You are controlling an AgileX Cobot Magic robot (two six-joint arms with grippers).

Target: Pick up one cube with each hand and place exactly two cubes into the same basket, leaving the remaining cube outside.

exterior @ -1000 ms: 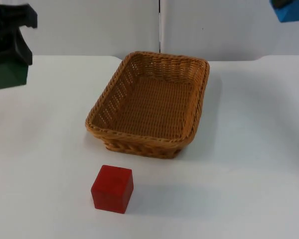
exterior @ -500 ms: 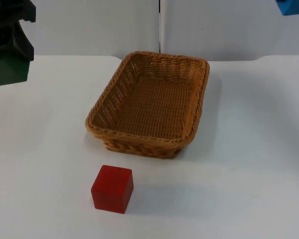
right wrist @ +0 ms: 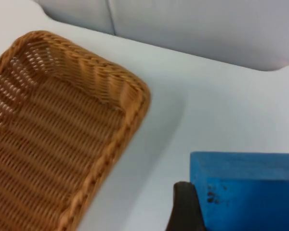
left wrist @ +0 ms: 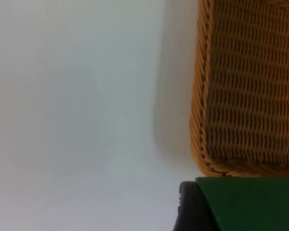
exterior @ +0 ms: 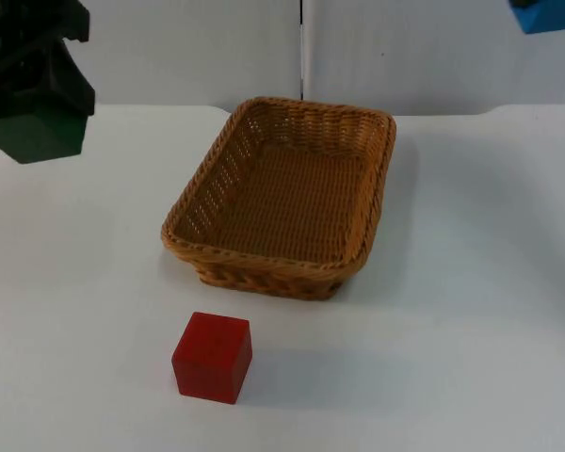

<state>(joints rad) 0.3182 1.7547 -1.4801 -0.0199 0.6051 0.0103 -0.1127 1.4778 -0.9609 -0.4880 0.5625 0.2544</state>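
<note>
A woven brown basket (exterior: 374,193) stands in the middle of the table with nothing inside. High at the far left, my left gripper (exterior: 33,94) is shut on a dark green cube (exterior: 40,134); the left wrist view has this green cube (left wrist: 250,204) against a fingertip (left wrist: 192,209), with the basket's rim (left wrist: 200,120) beyond it. At the upper right edge my right gripper is shut on a blue cube (exterior: 546,16). The right wrist view has the blue cube (right wrist: 245,192) held above the table beside the basket (right wrist: 53,139). A red cube (exterior: 213,356) sits on the table in front of the basket.
The grey partition wall (exterior: 198,47) closes off the back of the white table (exterior: 471,301). Open table surface lies to both sides of the basket.
The left gripper with the green cube has shifted right, toward the basket. The blue cube in the right gripper has edged slightly left. Basket and red cube have not moved.
</note>
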